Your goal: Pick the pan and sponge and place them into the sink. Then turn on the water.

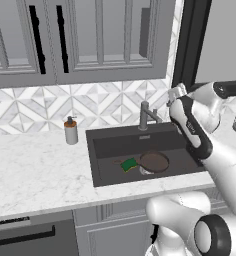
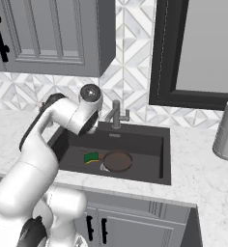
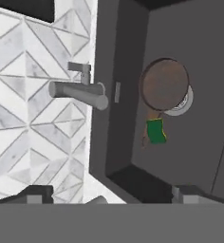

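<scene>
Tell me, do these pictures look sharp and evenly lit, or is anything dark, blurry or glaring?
Left base view: flat, even light, no glare, edges slightly soft; the sink is a dark patch. Right base view: likewise, with the pan and sponge dim but readable. Hand view: coarser and blurrier, the faucet soft-edged, casting no clear shadow.

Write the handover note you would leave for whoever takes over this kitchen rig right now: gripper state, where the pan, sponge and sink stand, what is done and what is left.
Gripper: open, holding nothing, raised over the back rim of the sink near the faucet.
Pan: lying in the sink basin, partly over the drain.
Sponge: in the basin beside the pan, over its handle, green side up.
Done: pan and sponge are both in the sink.
Left: turn on the water; no stream shows from the faucet yet.
</scene>
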